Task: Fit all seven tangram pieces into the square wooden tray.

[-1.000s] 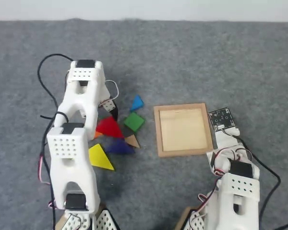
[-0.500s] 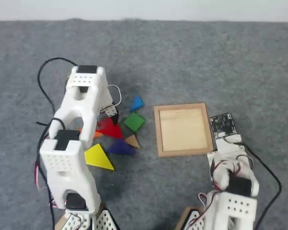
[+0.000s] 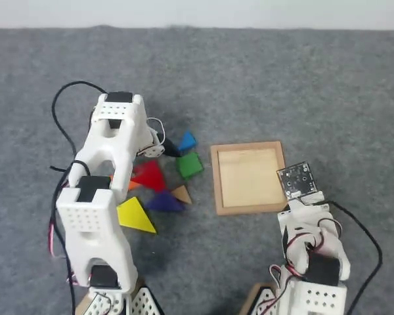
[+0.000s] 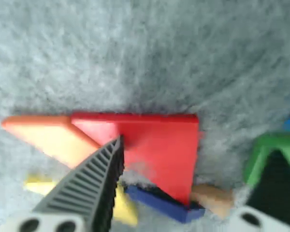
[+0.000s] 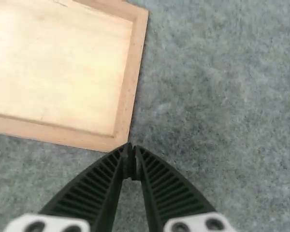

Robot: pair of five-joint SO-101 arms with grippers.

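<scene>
**Where is your left claw?**

My left claw (image 4: 198, 146) is spread wide and holds nothing, low over the loose pieces on the grey counter (image 3: 302, 85). One finger (image 4: 94, 179) hangs over the seam where the red triangle (image 4: 159, 150) meets the orange piece (image 4: 48, 135). The other finger (image 4: 275, 179) is at the green square (image 4: 258, 147), and the red triangle lies in the gap between the two.

**And the right one?**

My right claw (image 5: 131, 162) is pressed closed with nothing in it. Its tips sit over the counter just beside a corner of the tray.

**Where is the tray?**

The square wooden tray (image 3: 215, 180) lies flat on the counter between my two arms. All seven pieces lie outside it, in a cluster just off the side nearer my left arm.

**How do the pieces lie?**

- The light blue triangle (image 3: 187, 140) is farthest from my bases, just beyond the green square.
- The red triangle is in the middle, with the orange piece against it on the side away from the tray.
- The dark blue piece (image 3: 161, 202) touches the red triangle's near edge.
- The tan triangle (image 3: 181, 193) is right beside the dark blue piece.
- The yellow triangle (image 3: 135, 215) is nearest my left base.
</scene>
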